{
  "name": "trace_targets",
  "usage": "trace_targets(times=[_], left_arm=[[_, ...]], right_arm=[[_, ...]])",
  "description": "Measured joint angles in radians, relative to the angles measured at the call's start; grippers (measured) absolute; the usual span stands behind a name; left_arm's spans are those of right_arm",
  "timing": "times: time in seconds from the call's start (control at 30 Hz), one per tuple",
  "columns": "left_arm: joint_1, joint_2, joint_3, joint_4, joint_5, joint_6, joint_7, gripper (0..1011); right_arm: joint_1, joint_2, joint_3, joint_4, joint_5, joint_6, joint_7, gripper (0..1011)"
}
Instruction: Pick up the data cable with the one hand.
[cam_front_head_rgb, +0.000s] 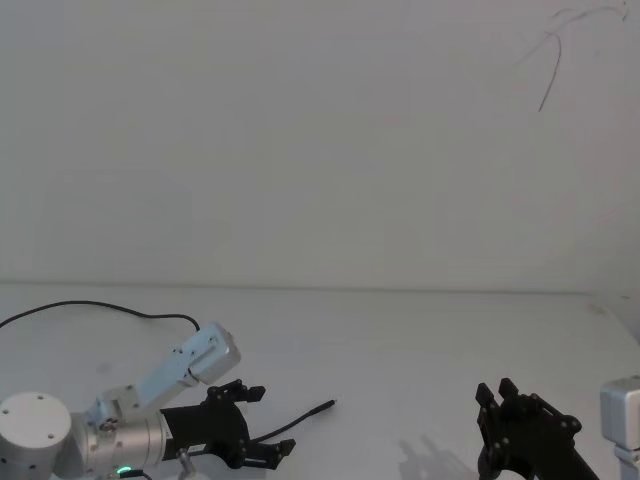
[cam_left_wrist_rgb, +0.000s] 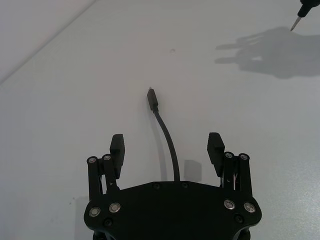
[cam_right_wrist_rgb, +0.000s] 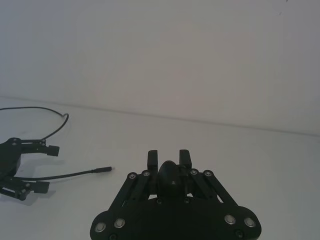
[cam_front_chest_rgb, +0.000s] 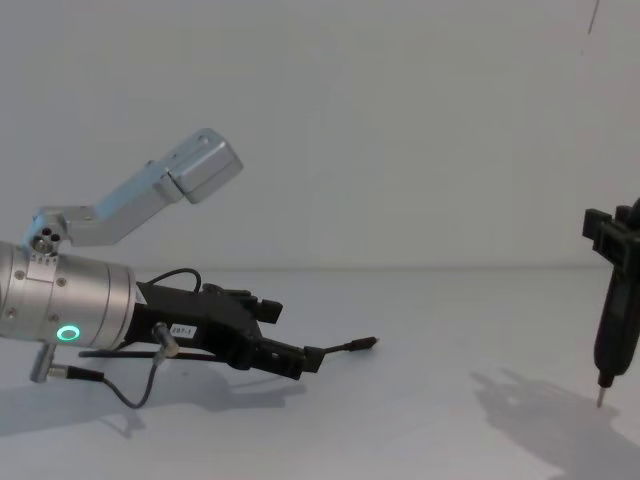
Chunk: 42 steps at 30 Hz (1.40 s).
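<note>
The data cable (cam_left_wrist_rgb: 165, 131) is a thin black cord ending in a small black plug with a short silvery tip. It sits at the near left of the white desk (cam_front_head_rgb: 420, 340), its plug end reaching right and a little farther out. The left gripper (cam_left_wrist_rgb: 166, 140) sits low there with its jaws spread wide, one finger on each side of the cord (neither appears to touch it). At the near right, the right gripper (cam_front_head_rgb: 497, 390) is closed around a slim black pen-shaped tool (cam_front_chest_rgb: 612, 330), tip pointing down.
</note>
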Motion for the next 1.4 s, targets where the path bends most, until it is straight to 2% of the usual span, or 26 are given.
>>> trace_targets(times=[0.6, 0.67, 0.93, 1.1, 1.2, 1.3, 1.4], left_arm=[[-0.025, -0.010, 0.018, 0.014, 0.014, 0.054, -0.007, 1000], [-0.027, -0.010, 0.019, 0.015, 0.015, 0.058, -0.007, 972], [-0.034, -0.011, 0.027, 0.017, 0.017, 0.079, -0.011, 776], [-0.037, -0.012, 0.030, 0.017, 0.018, 0.086, -0.011, 600], [-0.038, -0.012, 0.031, 0.017, 0.018, 0.089, -0.012, 542], [-0.039, -0.012, 0.032, 0.018, 0.018, 0.091, -0.012, 396], [-0.039, -0.012, 0.032, 0.018, 0.019, 0.093, -0.012, 339]], right_arm=[[0.000, 0.000, 0.000, 0.000, 0.000, 0.000, 0.000, 251], [0.000, 0.000, 0.000, 0.000, 0.000, 0.000, 0.000, 251], [0.000, 0.000, 0.000, 0.000, 0.000, 0.000, 0.000, 251], [0.000, 0.000, 0.000, 0.000, 0.000, 0.000, 0.000, 251], [0.000, 0.000, 0.000, 0.000, 0.000, 0.000, 0.000, 251], [0.000, 0.000, 0.000, 0.000, 0.000, 0.000, 0.000, 251], [0.000, 0.000, 0.000, 0.000, 0.000, 0.000, 0.000, 251]])
